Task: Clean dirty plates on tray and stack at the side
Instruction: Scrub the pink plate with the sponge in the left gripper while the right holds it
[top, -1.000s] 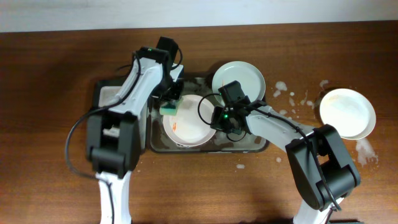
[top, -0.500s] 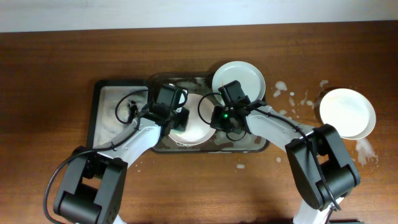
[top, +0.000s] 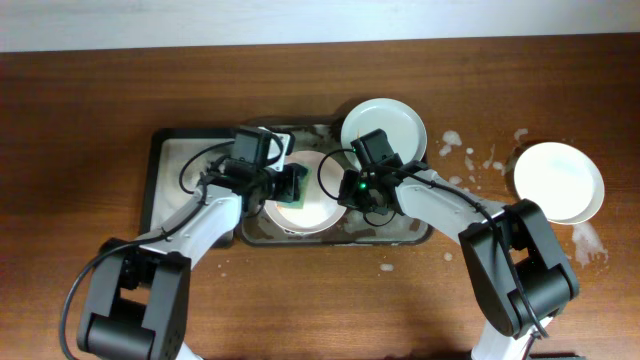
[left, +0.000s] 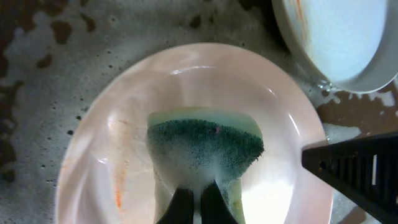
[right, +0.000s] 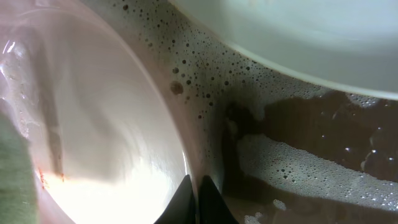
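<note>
While the plate (top: 312, 213) lies flat in the soapy tray (top: 330, 238), directly under the left claw (left: 195, 198), it looks only partly scrubbed: an orange streak (left: 117, 194) shows on its floor just to one side of the claw's tips. The left claw is pinching a green sponge (left: 205, 144) and presses its lathered face on the plate's middle. At the rim nearest the other arm, the right claw (right: 196, 198) has its tips nearly together with the plate's edge nipped between them, apparently steadying it.

Just beyond the right claw a second plate (top: 383, 125) leans on the tray's far corner. It has an orange smear at its edge, so I judge it unwashed. Well off to the right claw's outer side, a third plate (top: 558, 182) sits alone on the table (top: 80, 120) near blobs of foam (top: 452, 140). It looks white and is probably the finished one. No stack exists yet, so roughly two plates remain to clean.
</note>
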